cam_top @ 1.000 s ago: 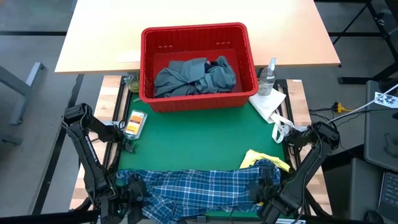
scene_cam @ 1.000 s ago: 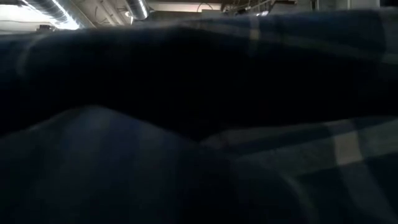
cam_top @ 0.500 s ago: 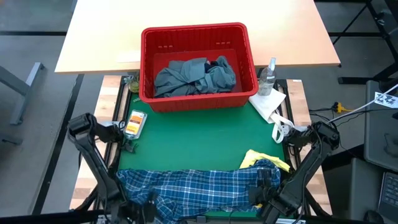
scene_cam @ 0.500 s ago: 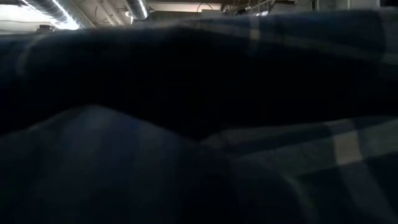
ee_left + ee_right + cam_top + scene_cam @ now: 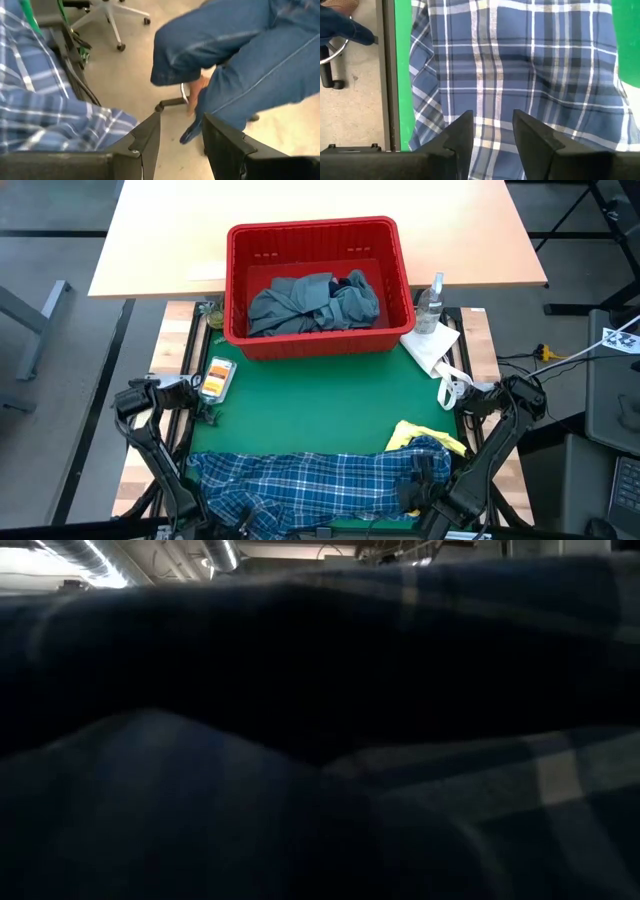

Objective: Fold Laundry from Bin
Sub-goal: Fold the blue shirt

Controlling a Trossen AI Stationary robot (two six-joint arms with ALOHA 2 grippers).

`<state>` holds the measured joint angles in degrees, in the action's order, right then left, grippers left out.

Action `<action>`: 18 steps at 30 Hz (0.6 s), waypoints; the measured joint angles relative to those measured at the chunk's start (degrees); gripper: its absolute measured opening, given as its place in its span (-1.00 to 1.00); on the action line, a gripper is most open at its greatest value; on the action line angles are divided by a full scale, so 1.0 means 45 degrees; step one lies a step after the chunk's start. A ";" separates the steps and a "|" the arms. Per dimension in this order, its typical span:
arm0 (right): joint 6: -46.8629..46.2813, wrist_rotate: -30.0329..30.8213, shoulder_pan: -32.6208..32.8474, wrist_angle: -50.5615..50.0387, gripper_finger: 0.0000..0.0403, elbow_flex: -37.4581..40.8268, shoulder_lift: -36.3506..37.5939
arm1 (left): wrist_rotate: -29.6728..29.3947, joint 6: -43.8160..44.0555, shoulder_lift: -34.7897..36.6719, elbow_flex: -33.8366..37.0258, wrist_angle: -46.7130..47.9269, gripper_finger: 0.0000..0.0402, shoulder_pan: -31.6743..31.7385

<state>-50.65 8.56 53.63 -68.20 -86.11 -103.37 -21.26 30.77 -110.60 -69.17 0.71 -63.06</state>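
no readable text, labels or numbers on anything

Green mat (image 5: 330, 400): covers the counter's working area. Light wood counter (image 5: 300, 220): stands behind it. Clear spray bottle (image 5: 431, 305): upright at the mat's far right corner. White paper towel (image 5: 432, 346): lies just beside the bottle. Small orange-labelled packet (image 5: 216, 378): on the mat's left edge. Office chair base with castors (image 5: 107, 12): on the floor. Seated person in blue denim (image 5: 240, 45): beyond the counter's near edge.
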 joint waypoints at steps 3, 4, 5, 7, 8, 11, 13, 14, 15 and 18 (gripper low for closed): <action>0.0000 0.0005 -0.0003 0.0170 -0.31 0.0000 0.0000 | -0.0153 -0.0397 -0.0342 -0.0001 0.0240 -0.31 -0.0134; 0.0000 0.0005 -0.0005 0.0239 -0.31 0.0000 0.0000 | -0.0286 -0.0551 -0.0419 0.0000 0.0334 -0.31 -0.0163; 0.0000 0.0005 0.0000 0.0260 -0.31 -0.0001 0.0000 | -0.0547 -0.0675 -0.0496 0.0000 0.0406 -0.31 -0.0192; 0.0000 0.0005 0.0000 0.0272 -0.31 -0.0002 0.0000 | -0.1033 -0.0910 -0.0540 0.0000 0.0542 -0.31 -0.0192; -0.0004 0.0005 -0.0004 0.0289 -0.31 0.0000 0.0000 | -0.1166 -0.0994 -0.0540 0.0000 0.0637 -0.31 -0.0177; -0.0005 0.0005 -0.0003 0.0289 -0.31 0.0000 0.0000 | -0.1265 -0.1032 -0.0535 0.0000 0.1157 -0.31 -0.0134; -0.0001 0.0005 0.0000 0.0286 -0.31 0.0000 0.0000 | -0.1240 -0.1013 -0.0535 0.0000 0.1515 -0.31 -0.0134; -0.0005 0.0005 0.0000 0.0289 -0.31 0.0000 0.0000 | -0.1210 -0.1014 -0.0535 -0.0002 0.1726 -0.31 -0.0134; -0.0005 0.0005 0.0000 0.0289 -0.31 0.0000 0.0000 | -0.1179 -0.1017 -0.0535 0.0000 0.1968 -0.31 -0.0134; -0.0005 0.0005 -0.0005 0.0289 -0.31 0.0000 0.0000 | -0.1151 -0.1017 -0.0535 0.0000 0.2506 -0.31 -0.0143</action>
<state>-50.68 8.58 53.60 -66.89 -86.11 -103.37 -26.44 26.20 -113.01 -69.17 11.98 -63.70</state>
